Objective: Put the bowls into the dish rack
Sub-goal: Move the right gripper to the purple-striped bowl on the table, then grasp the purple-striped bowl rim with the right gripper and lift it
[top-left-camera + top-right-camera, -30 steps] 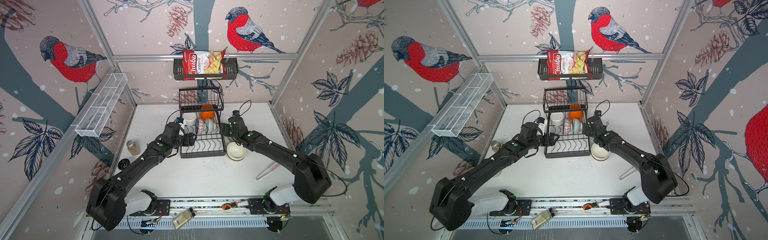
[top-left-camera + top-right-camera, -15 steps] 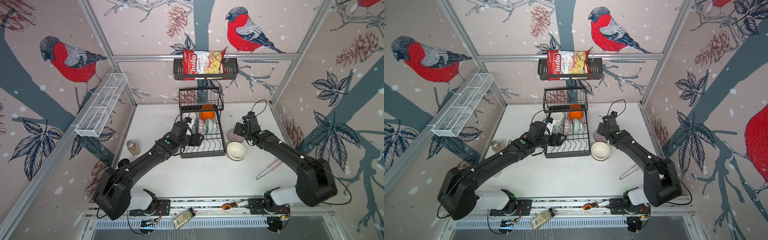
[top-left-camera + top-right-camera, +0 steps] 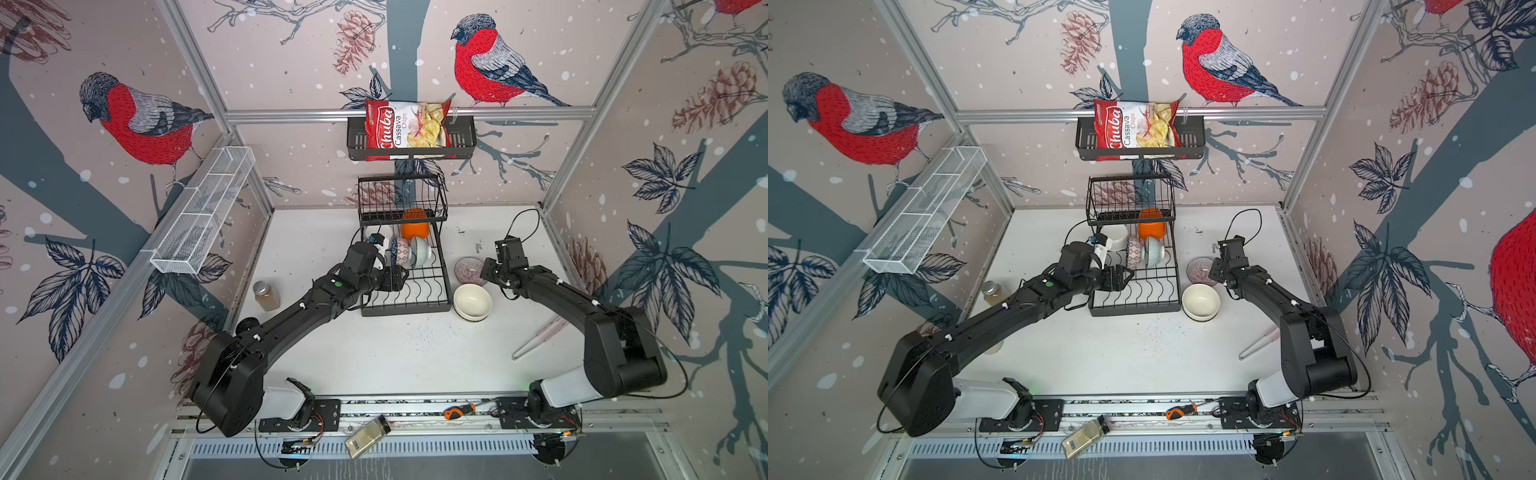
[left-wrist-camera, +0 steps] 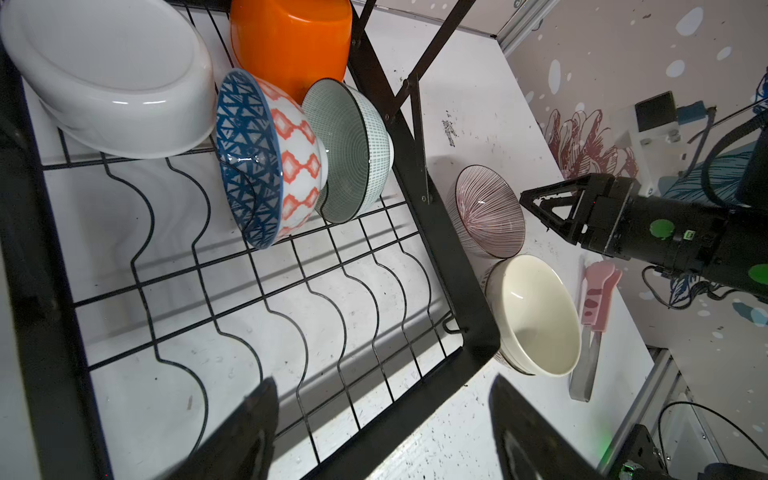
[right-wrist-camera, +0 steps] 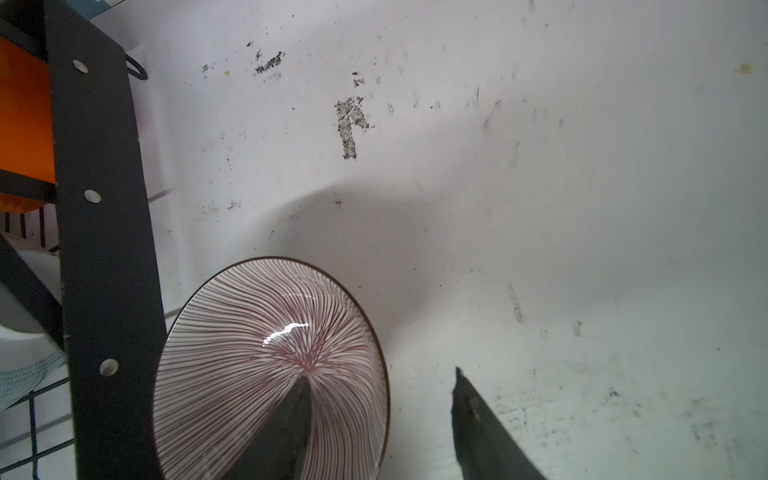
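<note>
The dish rack (image 3: 415, 293) runs from mid-table toward the far wall. Four bowls lean at the far end of its lower grid: a white squarish bowl (image 4: 112, 79), an orange bowl (image 4: 291, 41), a blue-and-red patterned bowl (image 4: 266, 162) and a mint-green bowl (image 4: 353, 153). I see them placed as they were half a second ago.

Just right of the rack, a brown-striped bowl (image 5: 270, 365) sits on the table (image 3: 374, 353), unmoved. A cream bowl (image 3: 472, 301) sits just nearer than it.

A second ago my right gripper (image 5: 381, 376) was at the rack's right edge beside the mint-green bowl. It has since swung right and come down onto the striped bowl. Its fingers are partly open and straddle the rim, one inside and one outside, with a gap on both sides, so nothing is gripped.

My left gripper (image 4: 382, 386) has crept a little further over the near left part of the grid since a second ago. It hovers there spread wide and empty.

Pink tongs (image 3: 540, 338) lie near right, and a jar (image 3: 266, 296) stands left of the rack.
</note>
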